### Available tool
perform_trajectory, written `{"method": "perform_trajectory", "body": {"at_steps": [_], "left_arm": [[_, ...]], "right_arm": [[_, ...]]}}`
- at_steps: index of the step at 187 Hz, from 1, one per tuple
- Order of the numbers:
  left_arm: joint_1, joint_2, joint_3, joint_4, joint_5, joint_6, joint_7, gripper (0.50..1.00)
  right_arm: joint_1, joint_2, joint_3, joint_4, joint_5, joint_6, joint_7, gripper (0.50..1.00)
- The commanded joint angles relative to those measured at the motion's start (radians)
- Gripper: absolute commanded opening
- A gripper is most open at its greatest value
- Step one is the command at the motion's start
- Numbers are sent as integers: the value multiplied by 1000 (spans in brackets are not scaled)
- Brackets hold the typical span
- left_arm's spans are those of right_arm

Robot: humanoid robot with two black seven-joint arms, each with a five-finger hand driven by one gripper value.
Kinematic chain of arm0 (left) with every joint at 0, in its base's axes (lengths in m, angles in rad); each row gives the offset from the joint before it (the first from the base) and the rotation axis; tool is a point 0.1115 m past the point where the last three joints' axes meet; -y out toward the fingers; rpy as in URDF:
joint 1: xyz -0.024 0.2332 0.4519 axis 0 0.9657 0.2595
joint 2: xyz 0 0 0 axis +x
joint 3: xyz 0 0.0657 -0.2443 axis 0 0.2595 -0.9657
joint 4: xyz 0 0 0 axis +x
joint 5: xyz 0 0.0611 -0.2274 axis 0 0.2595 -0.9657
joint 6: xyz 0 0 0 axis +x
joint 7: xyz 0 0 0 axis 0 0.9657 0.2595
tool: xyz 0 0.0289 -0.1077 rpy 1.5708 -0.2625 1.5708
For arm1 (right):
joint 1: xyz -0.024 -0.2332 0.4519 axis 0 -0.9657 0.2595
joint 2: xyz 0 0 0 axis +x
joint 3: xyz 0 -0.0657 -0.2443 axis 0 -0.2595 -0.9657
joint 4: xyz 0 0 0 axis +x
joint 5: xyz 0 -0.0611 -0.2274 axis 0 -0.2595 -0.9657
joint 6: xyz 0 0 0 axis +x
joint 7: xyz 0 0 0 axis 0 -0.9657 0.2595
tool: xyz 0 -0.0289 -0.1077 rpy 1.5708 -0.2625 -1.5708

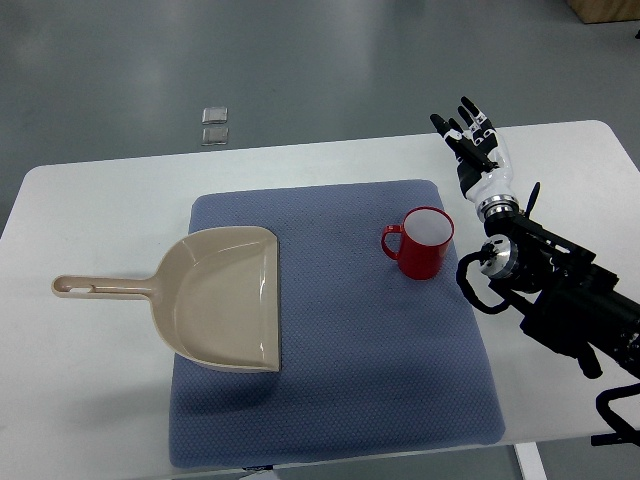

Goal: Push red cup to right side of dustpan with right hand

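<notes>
The red cup [424,242] stands upright on the blue mat [340,380], handle toward the dustpan [222,297] and well apart from it on the dustpan's right. The right hand [478,148] lies just beyond the mat's far right corner, near the cup but clear of it — fingers stretched out straight, holding nothing. Its arm [560,295] is cut off at the right edge. Two small objects [215,125] on the floor past the table [90,380] are too small to identify.
</notes>
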Motion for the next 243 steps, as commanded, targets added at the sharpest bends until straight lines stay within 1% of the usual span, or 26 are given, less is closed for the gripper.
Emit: {"method": "perform_trajectory", "body": {"at_steps": [1, 34, 67, 95, 121, 144, 160, 172, 193, 217, 227, 243], "left_arm": [[0, 0, 2, -4, 0, 0, 0, 1000], [0, 0, 0, -3, 0, 0, 0, 1000], [0, 0, 0, -3, 0, 0, 0, 1000], [0, 0, 0, -3, 0, 0, 0, 1000], [0, 0, 0, -3, 0, 0, 0, 1000], [0, 0, 0, -3, 0, 0, 0, 1000], [0, 0, 0, -3, 0, 0, 0, 1000], [0, 0, 0, -3, 0, 0, 0, 1000], [0, 0, 0, -3, 0, 0, 0, 1000], [0, 0, 0, -3, 0, 0, 0, 1000], [0, 0, 0, -3, 0, 0, 0, 1000], [0, 0, 0, -3, 0, 0, 0, 1000]], "right_arm": [[0, 0, 1, 0, 1, -1, 0, 926], [3, -3, -2, -3, -1, -1, 0, 926], [5, -17, -3, -41, -1, 1, 0, 926], [0, -20, -17, -46, -2, 1, 0, 926], [-26, -63, -18, -38, -1, 4, 0, 926], [-49, -76, -23, -34, -42, 49, 0, 926], [-84, -122, -20, -17, -136, 68, 0, 926], [-112, -165, -20, 22, -198, 73, 0, 926], [-152, -228, -18, 120, -267, 75, 0, 926], [-173, -265, -18, 155, -280, 88, 0, 926], [-183, -279, -20, 163, -281, 122, 0, 926], [-199, -303, -20, 164, -294, 200, 0, 926]]}}
